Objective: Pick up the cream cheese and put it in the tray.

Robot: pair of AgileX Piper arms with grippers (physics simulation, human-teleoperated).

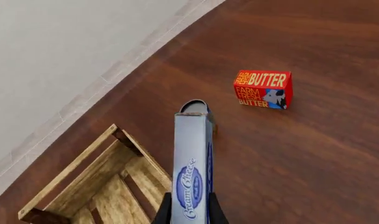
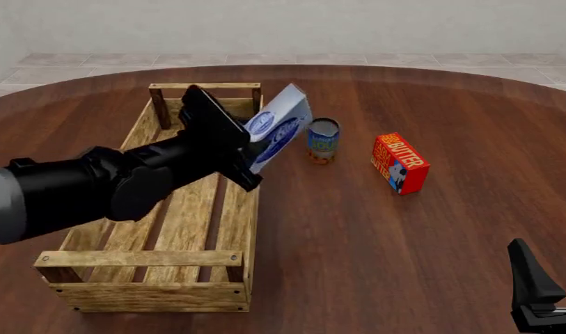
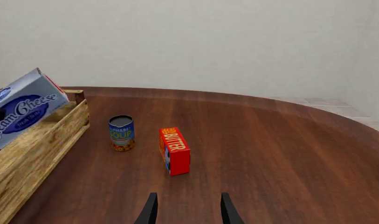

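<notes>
Dark polished wood spreads out as a round table (image 2: pixel 357 264) against a pale wall, and above it the left gripper (image 2: pixel 234 145) carries the cream cheese (image 2: pixel 279 128) clamped by its lower end between narrow jaws, the box tilted up and away from the fingers. The box hangs in the air right over the tray's (image 2: pixel 143 292) long right-hand rail near the far end, so it is not yet clearly above the slatted floor. The main risk, as I judge it, is letting go too early: released here, the box could strike the rail and tip outward onto the table, landing toward the can (image 2: pixel 323 139) that stands just beside the crate. Because the grip takes only one end of a flat, smooth carton, a quick swing could also let it pivot or slip between the pads. A descent without first shifting further over the crate might catch a corner of the box on the rail. The butter box (image 2: pixel 399 163) sits well apart and looks safe. Low at the near right edge, the right gripper (image 3: pixel 187 209) waits with fingers spread and nothing between them.
</notes>
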